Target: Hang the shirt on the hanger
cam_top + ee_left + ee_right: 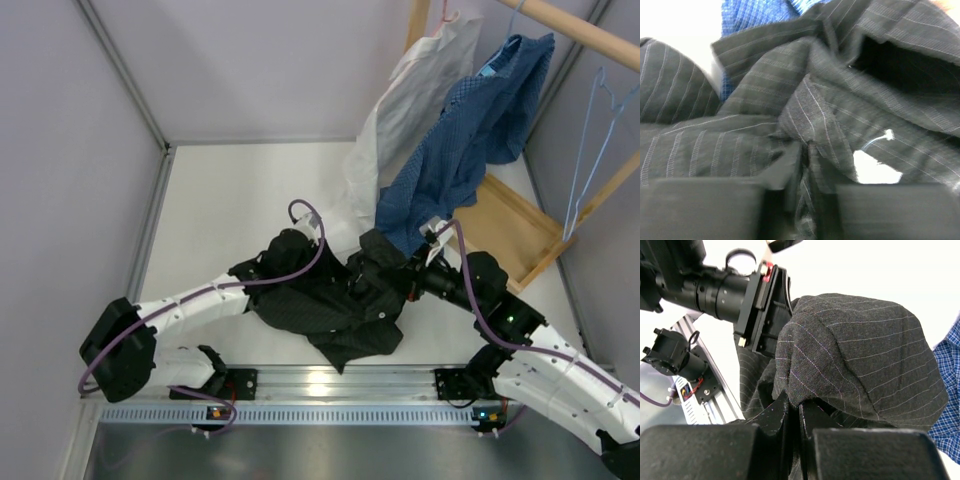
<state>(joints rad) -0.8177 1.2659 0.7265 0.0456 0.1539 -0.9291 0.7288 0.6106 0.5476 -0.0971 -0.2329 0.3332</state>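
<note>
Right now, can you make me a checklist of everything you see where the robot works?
Surface: white table, black shirt heaped on it near the arms.
Job's things: black shirt crumpled; light-blue hanger hangs far right, nothing on it.
Clutter: blue shirt and white shirt hang at the back.
Grippers: right gripper shut on the black shirt; left gripper has a fold between its fingers, grip unclear.
Cables: purple cables loop along both arms.
Surroundings: grey walls, wooden rack.

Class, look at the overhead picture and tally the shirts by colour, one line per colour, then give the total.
Black shirt: 1
Blue shirt: 1
White shirt: 1
Total: 3
</note>
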